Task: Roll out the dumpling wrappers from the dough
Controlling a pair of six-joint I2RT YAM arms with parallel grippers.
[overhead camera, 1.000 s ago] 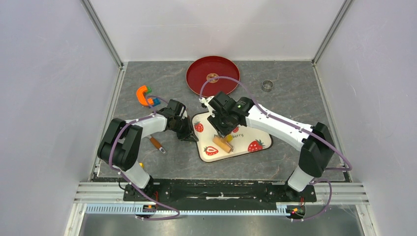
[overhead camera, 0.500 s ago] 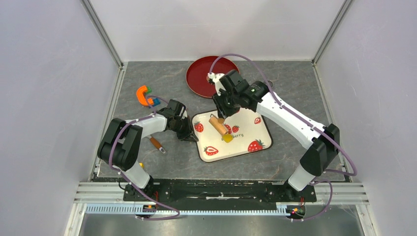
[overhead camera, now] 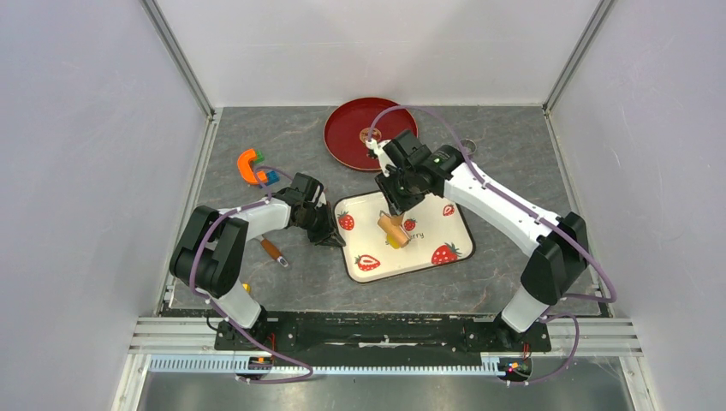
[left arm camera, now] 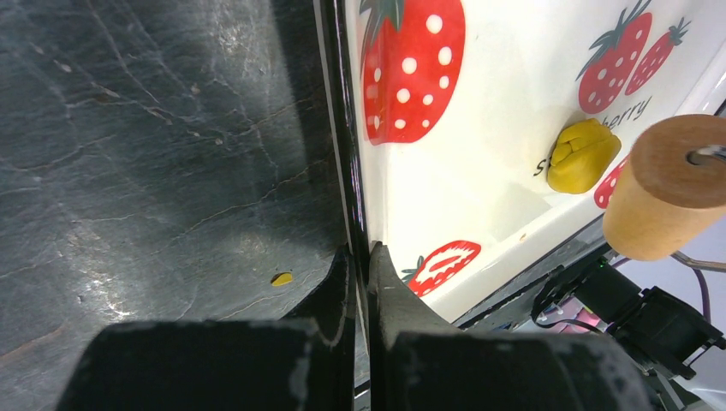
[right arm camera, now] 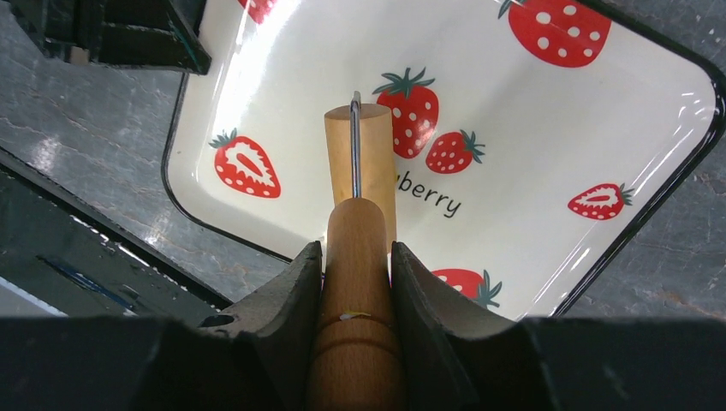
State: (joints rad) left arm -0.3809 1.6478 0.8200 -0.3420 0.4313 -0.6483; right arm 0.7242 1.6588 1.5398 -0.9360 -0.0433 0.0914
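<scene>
Right end effector (right arm camera: pixel 355 257) clamps the rolling pin (right arm camera: pixel 360 154) by its handle, roller near the dough lump (left arm camera: pixel 582 156). The left end effector (left arm camera: pixel 360 261) pinches the tray (left arm camera: pixel 479 128) rim, likely steadying it. No dumpling wrapper sits on the red plate (overhead camera: pixel 342 145) at the far edge of the bench (overhead camera: pixel 514 171).

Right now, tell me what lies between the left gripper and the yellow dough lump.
Left wrist view: only bare strawberry-printed tray between the left gripper, clamped on its rim, and the dough lump.
</scene>
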